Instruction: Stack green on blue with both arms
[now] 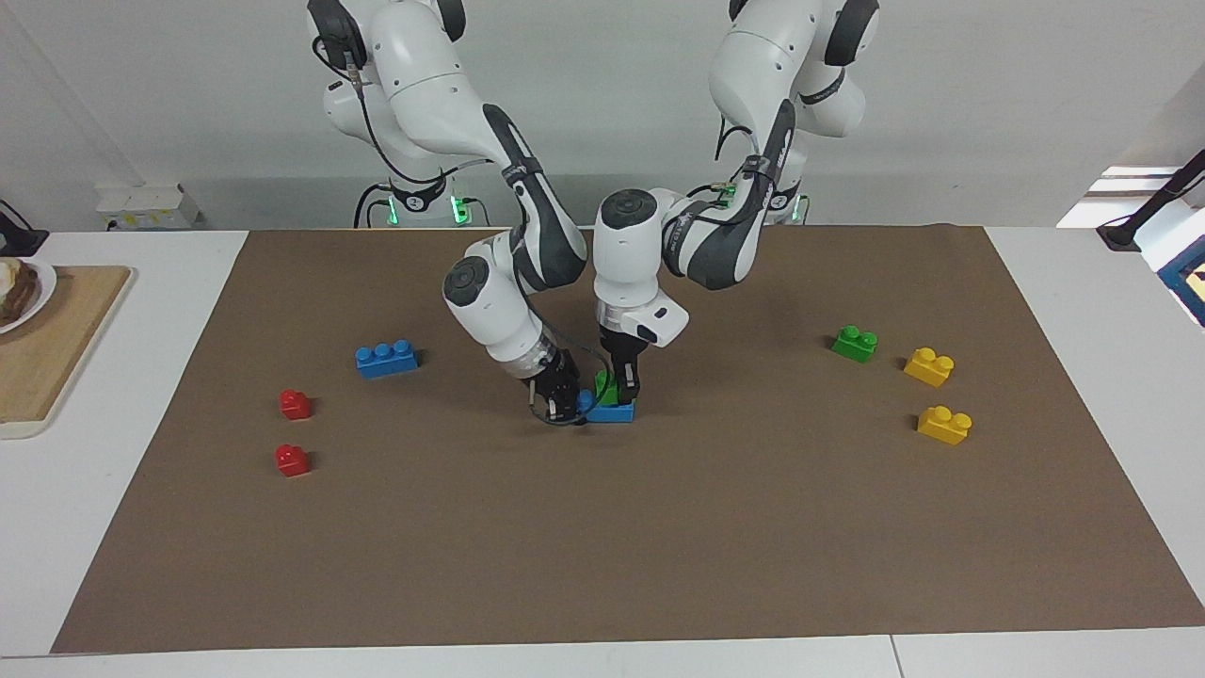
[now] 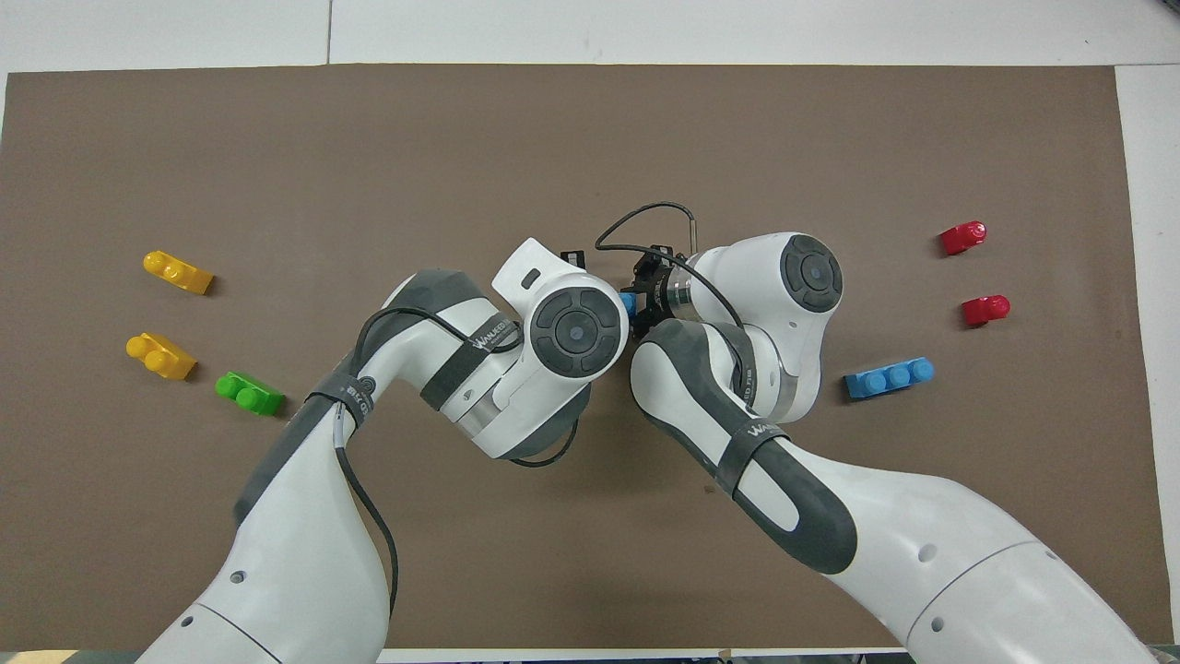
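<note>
A green brick (image 1: 605, 385) sits on a blue brick (image 1: 614, 411) in the middle of the brown mat (image 1: 659, 546). My left gripper (image 1: 626, 384) points straight down and is shut on the green brick. My right gripper (image 1: 563, 400) reaches in low from the right arm's end and is shut on the end of the blue brick. In the overhead view the arms' wrists cover the stack; only a bit of the blue brick (image 2: 628, 302) shows beside the right gripper (image 2: 648, 297). The left gripper is hidden there.
A second blue brick (image 1: 386, 359) and two red bricks (image 1: 296, 404) lie toward the right arm's end. A second green brick (image 1: 855, 343) and two yellow bricks (image 1: 929, 366) lie toward the left arm's end. A wooden board (image 1: 47, 348) lies off the mat.
</note>
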### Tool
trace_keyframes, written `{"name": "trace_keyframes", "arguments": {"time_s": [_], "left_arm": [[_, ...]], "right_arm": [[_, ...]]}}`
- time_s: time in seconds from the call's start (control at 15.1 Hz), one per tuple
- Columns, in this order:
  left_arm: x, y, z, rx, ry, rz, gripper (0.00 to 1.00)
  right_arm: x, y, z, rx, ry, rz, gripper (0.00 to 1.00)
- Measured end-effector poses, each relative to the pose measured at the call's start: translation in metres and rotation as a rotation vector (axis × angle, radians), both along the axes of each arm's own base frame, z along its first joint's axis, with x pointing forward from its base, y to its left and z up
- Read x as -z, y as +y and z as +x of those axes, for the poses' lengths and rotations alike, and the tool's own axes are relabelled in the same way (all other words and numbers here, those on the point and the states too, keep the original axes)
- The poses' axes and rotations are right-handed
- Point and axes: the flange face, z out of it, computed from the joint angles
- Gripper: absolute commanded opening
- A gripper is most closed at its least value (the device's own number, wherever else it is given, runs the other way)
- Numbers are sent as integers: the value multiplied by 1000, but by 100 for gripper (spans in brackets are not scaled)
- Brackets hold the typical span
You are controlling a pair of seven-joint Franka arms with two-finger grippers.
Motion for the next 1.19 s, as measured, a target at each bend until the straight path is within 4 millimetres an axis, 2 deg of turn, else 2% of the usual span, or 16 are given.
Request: {"name": "trace_keyframes", "arguments": {"time_s": [0.07, 0.13, 0.2, 0.33, 0.4, 0.46, 0.53, 0.6, 0.66, 0.99, 1.19], "left_arm": [[0, 0, -1, -3, -4, 1, 0], [0, 0, -1, -2, -6, 3, 22], [0, -1, -1, 0, -7, 5, 99], [1, 0, -1, 4, -9, 11, 100], [6, 1, -2, 4, -4, 19, 100], [8, 3, -3, 3, 1, 24, 100], [7, 4, -3, 1, 3, 29, 100], [3, 5, -2, -2, 2, 31, 100], [-7, 7, -2, -7, -5, 30, 100], [-72, 33, -2, -27, -22, 62, 100], [-89, 43, -5, -5, -13, 92, 100]], "right_arm": [[0, 0, 0, 0, -1, 0, 0], [0, 0, 0, 0, -1, 0, 0], [0, 0, 0, 0, -1, 0, 0], [0, 0, 0, 1, -1, 0, 0], [0, 0, 0, 2, -1, 1, 4], [0, -1, 0, 4, 0, 2, 46], [0, -1, 0, 7, 2, 4, 71], [1, -2, 0, 10, 1, 5, 92], [1, -5, 2, 15, -2, 3, 99], [8, -22, 6, 26, 7, -8, 100], [1, -46, 17, 37, 36, 3, 100]]}}
